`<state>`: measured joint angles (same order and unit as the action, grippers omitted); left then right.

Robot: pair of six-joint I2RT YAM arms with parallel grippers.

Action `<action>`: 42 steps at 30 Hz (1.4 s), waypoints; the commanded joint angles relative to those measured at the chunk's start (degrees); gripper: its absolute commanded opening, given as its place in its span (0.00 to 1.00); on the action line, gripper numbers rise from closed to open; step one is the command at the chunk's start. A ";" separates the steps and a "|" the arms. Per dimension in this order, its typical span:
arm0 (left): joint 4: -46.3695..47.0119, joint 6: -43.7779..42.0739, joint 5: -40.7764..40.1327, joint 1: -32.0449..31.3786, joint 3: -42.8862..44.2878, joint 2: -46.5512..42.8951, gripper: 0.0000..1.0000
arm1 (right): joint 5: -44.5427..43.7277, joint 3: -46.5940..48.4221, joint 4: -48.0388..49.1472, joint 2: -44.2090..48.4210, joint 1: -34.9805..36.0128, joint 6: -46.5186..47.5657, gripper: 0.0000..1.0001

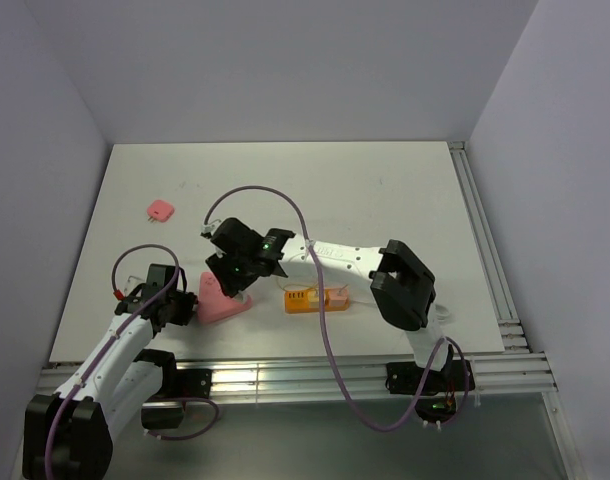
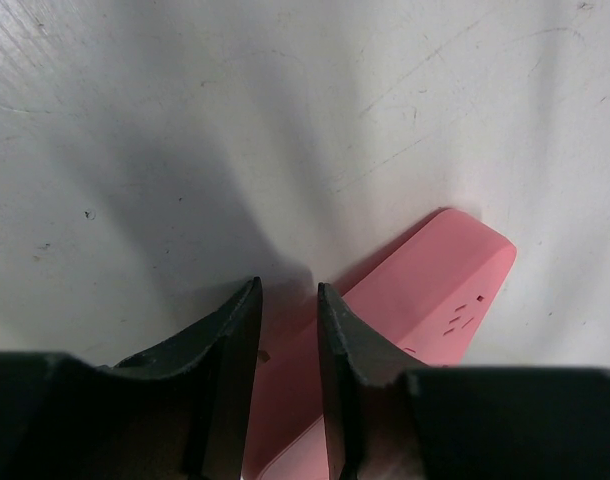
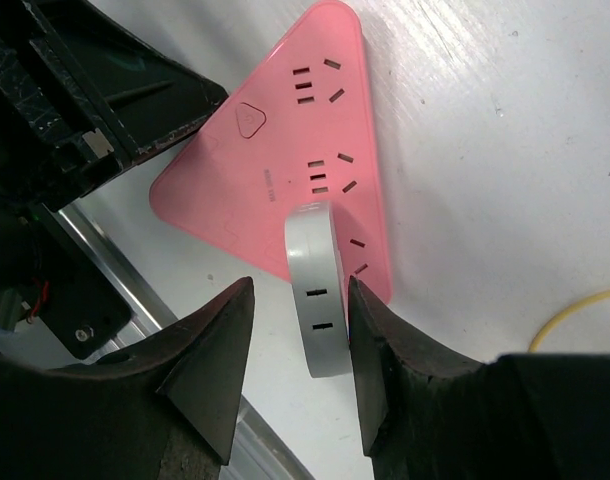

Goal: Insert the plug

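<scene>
Your right gripper (image 3: pixel 300 290) sits partly open around the grey plug (image 3: pixel 320 320), which rests on the pink power strip (image 3: pixel 275 130) at the table's (image 1: pixel 385 190) 7 o'clock; whether your left gripper (image 2: pixel 288 295), narrowly parted at the strip's 9 o'clock, grips it, you cannot tell.

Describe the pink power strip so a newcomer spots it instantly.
On the white table, look near the front edge, left of centre. The flat pink triangular power strip lies there, left of an orange box; the other pink piece is much smaller, squarish, farther back.
</scene>
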<state>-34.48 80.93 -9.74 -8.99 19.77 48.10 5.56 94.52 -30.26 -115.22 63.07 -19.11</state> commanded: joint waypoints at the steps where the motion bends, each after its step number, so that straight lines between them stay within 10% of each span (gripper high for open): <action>1: -2.70 0.29 0.51 -0.23 -0.26 -0.11 0.35 | 0.94 -0.30 1.08 0.34 -0.75 2.06 0.50; 20: -2.00 0.11 0.77 -0.32 -0.08 0.42 0.35 | 6.13 -2.41 1.79 -3.08 -1.28 5.67 0.33; 27: -1.56 0.20 1.04 -0.32 0.00 0.86 0.35 | 3.40 -4.34 3.19 -3.26 -1.19 4.96 0.00; 42: -1.82 0.46 0.69 -0.32 -0.08 0.77 0.34 | -2.48 -10.76 6.44 -8.00 1.79 1.01 0.00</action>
<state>-33.91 81.30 -10.57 -8.93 19.79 48.47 8.38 87.66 -23.14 -117.49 63.02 -17.19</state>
